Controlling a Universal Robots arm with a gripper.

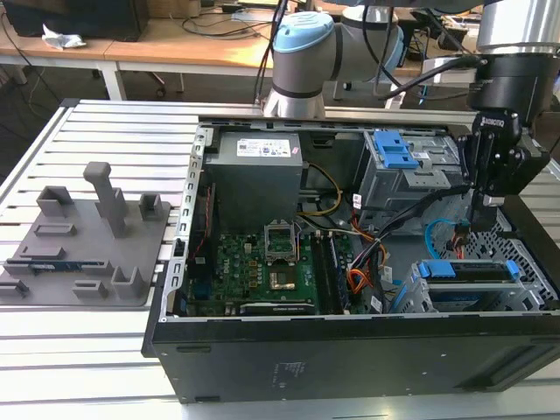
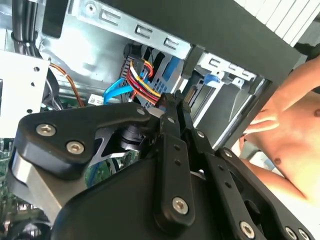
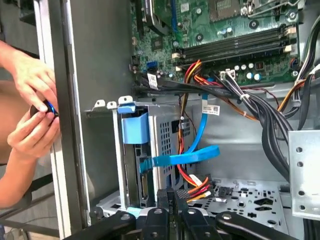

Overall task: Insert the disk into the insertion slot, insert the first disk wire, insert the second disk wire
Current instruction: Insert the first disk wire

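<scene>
1 disk (image 1: 464, 270), in its blue carrier: seated in the insertion slot (image 1: 455, 299), the perforated grey cage at the exterior view's lower right of the open computer case (image 1: 350, 359).

1 flat blue data cable (image 3: 185, 158): runs to the disk's rear edge and looks plugged in.

1 black power plug (image 3: 186, 193) on red, yellow and orange leads: just beside the cage. It appears pinched by the gripper (image 3: 171, 197), whose fingers are drawn close together.

Step in hand, by judgement: the 2nd disk wire.

Handling note: hold the plug square to the disk's socket with the keyed side matched. Press straight in with light force, and guide the leads away from the blue cable.

2 hands (image 3: 31, 82) of a person: outside the case wall, near the cage, working on a small blue item. The arm is best kept well apart from them.
</scene>
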